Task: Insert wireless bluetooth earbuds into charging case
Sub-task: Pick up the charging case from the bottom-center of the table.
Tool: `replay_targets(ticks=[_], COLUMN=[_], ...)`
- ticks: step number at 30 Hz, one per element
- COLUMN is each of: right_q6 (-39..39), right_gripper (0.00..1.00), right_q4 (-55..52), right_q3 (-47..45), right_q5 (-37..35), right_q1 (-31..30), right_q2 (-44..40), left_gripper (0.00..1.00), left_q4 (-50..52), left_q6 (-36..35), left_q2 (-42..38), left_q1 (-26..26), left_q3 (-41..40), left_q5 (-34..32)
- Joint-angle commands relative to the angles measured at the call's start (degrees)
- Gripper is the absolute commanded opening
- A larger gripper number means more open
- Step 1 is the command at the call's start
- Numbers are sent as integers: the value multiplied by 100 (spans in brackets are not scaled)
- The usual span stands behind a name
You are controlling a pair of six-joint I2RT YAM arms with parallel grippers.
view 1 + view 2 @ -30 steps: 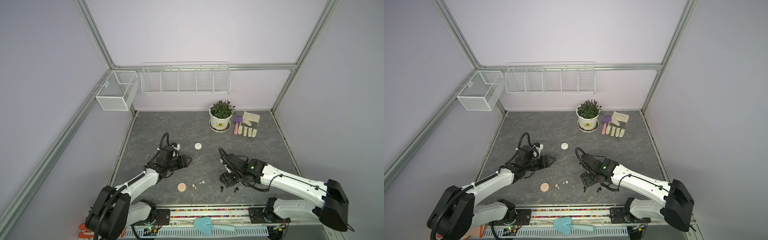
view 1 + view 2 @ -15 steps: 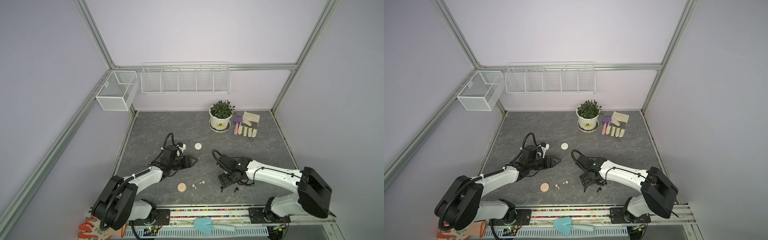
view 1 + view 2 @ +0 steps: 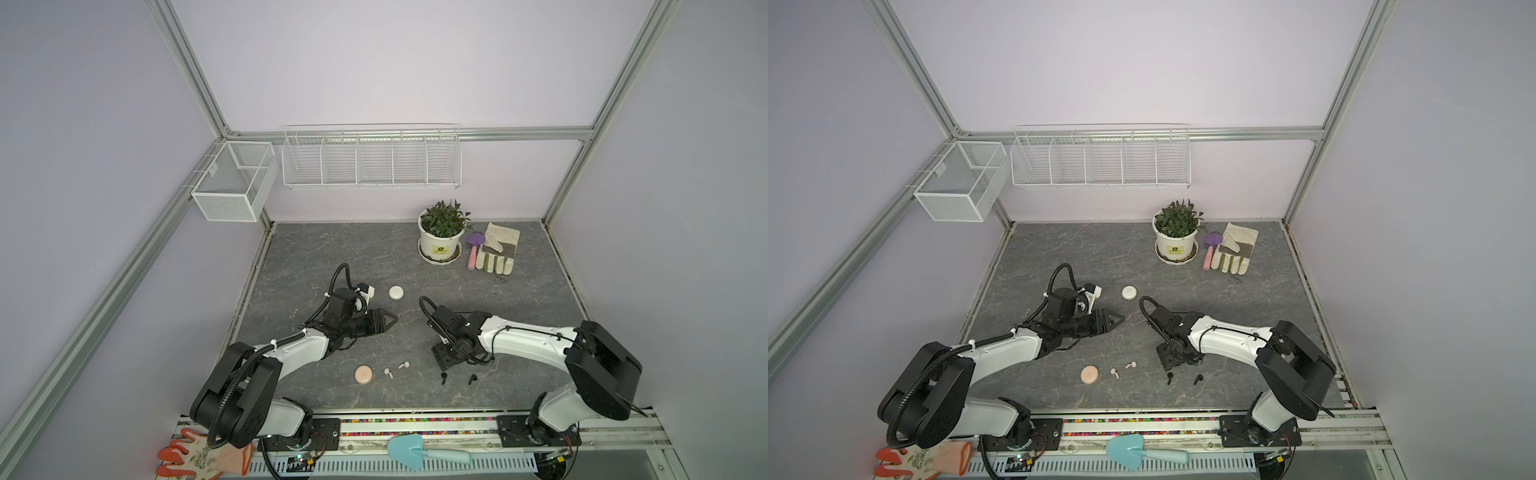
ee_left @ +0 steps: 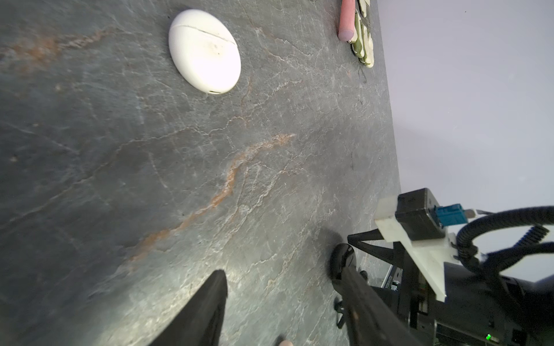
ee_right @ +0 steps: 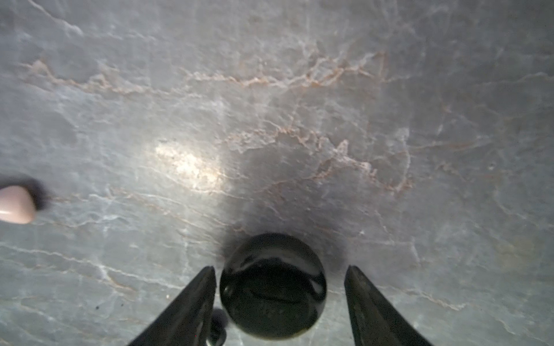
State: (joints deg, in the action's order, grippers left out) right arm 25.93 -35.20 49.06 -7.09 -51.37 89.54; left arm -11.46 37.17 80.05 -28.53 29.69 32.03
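A black round charging case (image 5: 272,284) lies on the grey table between the fingers of my right gripper (image 5: 280,268). The gripper points down over it (image 3: 445,360). One finger is close against the case and a gap shows at the other, so the jaws are open around it. Two black earbuds (image 3: 444,377) (image 3: 472,378) lie just in front of it. Two pale earbuds (image 3: 388,372) (image 3: 403,365) lie beside a pink case (image 3: 363,374). A white case (image 4: 204,51) sits farther back. My left gripper (image 4: 281,272) hovers open and empty (image 3: 390,321) between the white and pink cases.
A potted plant (image 3: 441,237), a small pink-handled trowel (image 3: 473,249) and a work glove (image 3: 498,253) stand at the back right. Wire baskets (image 3: 371,156) hang on the back wall. A blue scoop (image 3: 415,453) and an orange glove (image 3: 203,455) lie on the front rail.
My right gripper has come down over the black case and its jaws have narrowed around it. The left gripper has slid a little to the right, its opening unchanged.
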Motion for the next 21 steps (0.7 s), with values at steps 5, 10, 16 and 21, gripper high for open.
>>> replay_targets(ticks=[5,10,16,21], right_q6=[1,43,59,101], right_gripper=[62,59,54,51], right_q4=[144,208,125,30], right_q3=[-54,-107,-81,-20], right_q5=[109,189,132,22], right_q1=[81,92,99,130], right_q2=[121,151,119,57], left_gripper=[61,61,61,61], left_q4=[-111,-53,-49,-51], left_q6=[43,10,19,16], left_q2=[46,35,43,32], left_q1=[-22,-21,-21,-21], left_q3=[212,239,273,296], left_q5=[83,66,51,40])
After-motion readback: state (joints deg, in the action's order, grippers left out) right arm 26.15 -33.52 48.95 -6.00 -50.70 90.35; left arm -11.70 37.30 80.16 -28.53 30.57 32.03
